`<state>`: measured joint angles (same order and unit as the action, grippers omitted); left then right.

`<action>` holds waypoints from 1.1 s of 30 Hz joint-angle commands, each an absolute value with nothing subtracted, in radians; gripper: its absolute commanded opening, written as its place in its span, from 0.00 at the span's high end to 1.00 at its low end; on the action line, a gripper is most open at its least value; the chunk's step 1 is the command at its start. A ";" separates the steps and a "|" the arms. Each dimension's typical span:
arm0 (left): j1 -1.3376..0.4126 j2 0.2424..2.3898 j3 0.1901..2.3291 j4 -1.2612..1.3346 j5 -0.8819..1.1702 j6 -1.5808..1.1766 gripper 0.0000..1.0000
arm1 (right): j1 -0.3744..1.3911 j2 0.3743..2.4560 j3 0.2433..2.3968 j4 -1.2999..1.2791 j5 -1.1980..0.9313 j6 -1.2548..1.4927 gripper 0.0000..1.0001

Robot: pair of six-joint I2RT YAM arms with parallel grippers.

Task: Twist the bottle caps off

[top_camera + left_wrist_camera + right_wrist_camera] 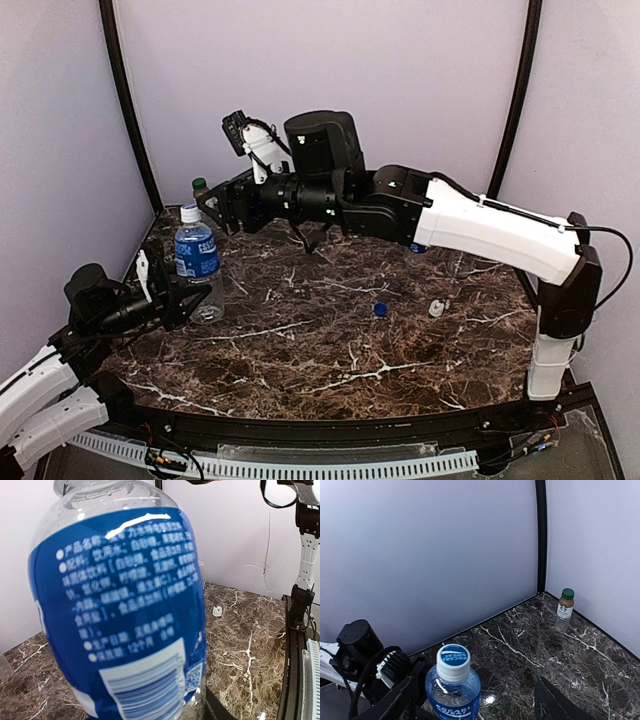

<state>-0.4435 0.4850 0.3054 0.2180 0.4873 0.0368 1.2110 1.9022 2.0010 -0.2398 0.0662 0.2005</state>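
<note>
The tabletop (330,350) is a glossy slab patterned like dark brown marble, threaded with thin white veins, and its near edge curves along a black rim. Pale lilac walls (330,70), matt and plain, close it in on three sides. Black poles (125,110) run up the two back corners.

The blue-labelled bottle (198,262) is held upright over the left side of the slab. It is clear, rounded plastic with droplets at the shoulder. A shiny blue label wraps it, carrying white print and a barcode. Its cap (454,659) sits on the neck, ribbed white around the side with a blue printed top. The left gripper (188,295) is clamped around the lower body of this bottle, with a black finger on either side. Whether the bottle's base touches the stone cannot be told.

The right gripper (212,212) hangs just behind and above that cap, its jaws spread wide and touching nothing.

Behind the blue-labelled bottle, in the back corner, the brownish bottle (564,610) stands upright. It is slim, with a green cap and a pale label bearing a round dark mark. To the right of the blue-labelled bottle and well apart from it, a small blue cap (380,309) and a small white cap (436,308) lie loose on the stone, near each other.
</note>
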 commanded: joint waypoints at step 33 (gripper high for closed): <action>-0.402 0.416 0.224 0.279 0.501 0.219 0.74 | 1.188 2.145 2.278 -0.361 -0.172 0.124 0.49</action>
<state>-0.4103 0.4141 0.2214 0.2745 0.4896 0.2020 1.1973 2.1216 2.2478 -0.3672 -0.1421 0.1158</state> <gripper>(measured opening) 0.457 0.538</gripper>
